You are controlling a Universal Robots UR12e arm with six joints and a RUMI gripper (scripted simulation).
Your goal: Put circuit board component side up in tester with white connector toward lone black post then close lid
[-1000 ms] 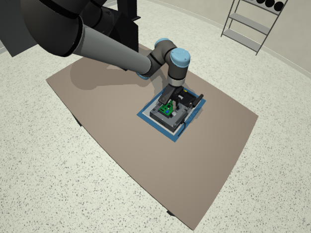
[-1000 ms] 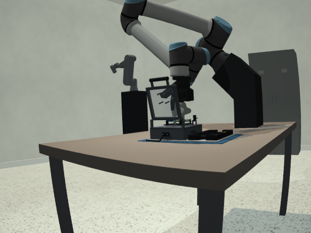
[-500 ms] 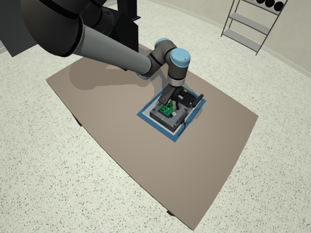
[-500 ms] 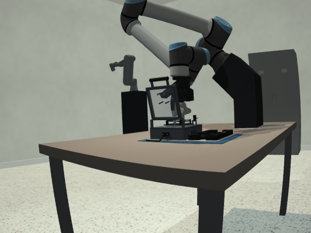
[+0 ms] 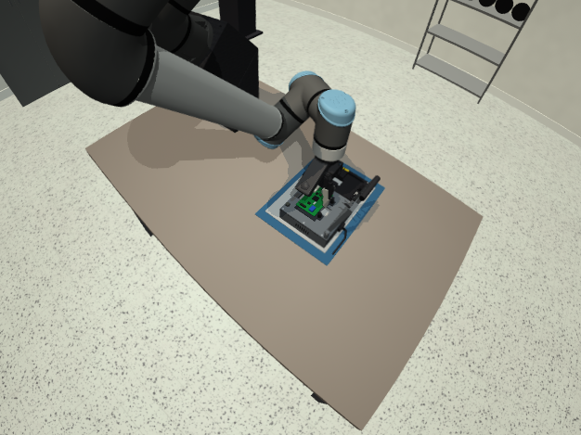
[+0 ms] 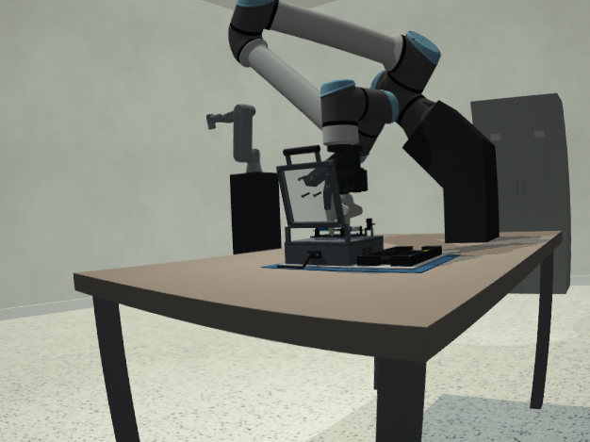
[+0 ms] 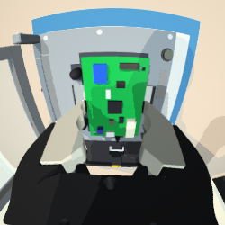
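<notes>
My gripper [image 7: 114, 101] is shut on the green circuit board [image 7: 115, 93], its two grey fingers pressing the board's long sides. The component side faces the wrist camera, and the white connector [image 7: 130, 128] sits at the board's near end. The board hangs low over the grey tester [image 5: 316, 214], which also shows in the exterior view [image 6: 333, 248]. Whether the board touches the tester, I cannot tell. The tester's clear lid [image 6: 307, 192] stands open and upright. A black post [image 7: 167, 54] stands alone at the tester's far right corner. The black tray [image 6: 400, 254] lies beside the tester.
Tester and tray rest on a blue mat [image 5: 319, 211] near the table's middle. A black cable [image 5: 342, 236] leaves the tester's front. The open lid rises close beside my fingers. A shelf rack [image 5: 477, 27] stands far off on the floor.
</notes>
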